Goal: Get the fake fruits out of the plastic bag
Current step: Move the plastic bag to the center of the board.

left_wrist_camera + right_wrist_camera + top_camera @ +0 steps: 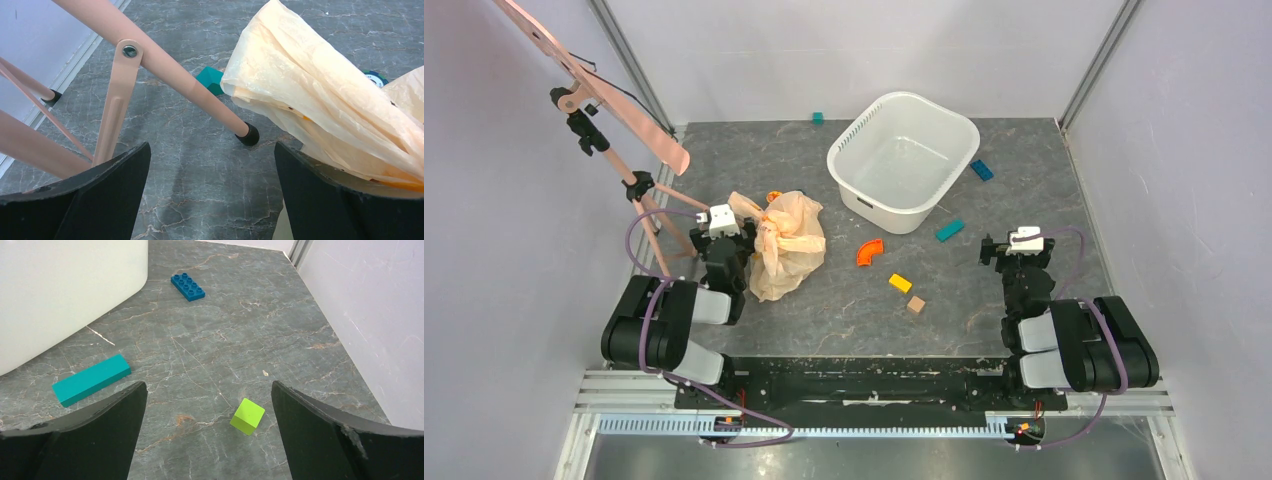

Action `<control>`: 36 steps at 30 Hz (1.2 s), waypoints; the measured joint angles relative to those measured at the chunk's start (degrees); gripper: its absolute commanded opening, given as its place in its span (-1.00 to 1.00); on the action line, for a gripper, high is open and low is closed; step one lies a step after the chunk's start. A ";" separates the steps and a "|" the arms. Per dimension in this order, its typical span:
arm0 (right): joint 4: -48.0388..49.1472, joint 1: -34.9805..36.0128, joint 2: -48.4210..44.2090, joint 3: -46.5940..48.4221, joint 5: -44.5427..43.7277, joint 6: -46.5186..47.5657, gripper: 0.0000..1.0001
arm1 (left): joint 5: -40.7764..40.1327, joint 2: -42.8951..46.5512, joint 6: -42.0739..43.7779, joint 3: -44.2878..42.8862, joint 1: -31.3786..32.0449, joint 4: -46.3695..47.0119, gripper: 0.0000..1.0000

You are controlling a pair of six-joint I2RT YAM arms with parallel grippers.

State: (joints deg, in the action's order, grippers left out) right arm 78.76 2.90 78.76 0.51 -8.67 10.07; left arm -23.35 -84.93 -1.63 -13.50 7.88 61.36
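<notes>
The plastic bag (786,245) lies crumpled on the grey table, left of centre. It is peach-beige and its folds fill the right of the left wrist view (320,95). No fake fruits show in any view; whatever the bag holds is hidden by its folds. My left gripper (724,247) is open and empty, low over the table just left of the bag; in its wrist view (212,200) the right finger (340,200) lies against the bag's edge. My right gripper (1014,250) is open and empty at the right, far from the bag, above the lime cube.
A white tub (904,160) stands at the back centre. A peach-coloured easel (594,90) stands at the left, one foot (248,135) close to the bag. Loose blocks lie around: teal bar (91,379), blue brick (187,287), lime cube (247,416), orange arch (870,252), yellow block (900,283).
</notes>
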 measured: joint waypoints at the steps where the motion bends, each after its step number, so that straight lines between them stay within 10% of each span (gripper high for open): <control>1: 0.02 0.00 0.00 0.00 0.00 0.02 0.96 | -0.02 0.00 0.00 0.00 0.00 0.00 0.99; 26: 0.02 0.00 0.00 0.00 0.00 0.02 0.96 | -2.58 5.40 0.20 2.60 2.60 -0.07 0.99; 36: 0.02 0.00 0.00 0.00 0.00 0.02 0.96 | -13.51 30.36 -7.65 -2.36 7.06 -28.09 0.99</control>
State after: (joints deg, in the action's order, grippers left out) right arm 78.78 2.90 78.76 0.51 -8.67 10.09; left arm -36.86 -54.57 -9.28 -15.86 14.94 33.28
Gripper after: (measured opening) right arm 0.979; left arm 0.994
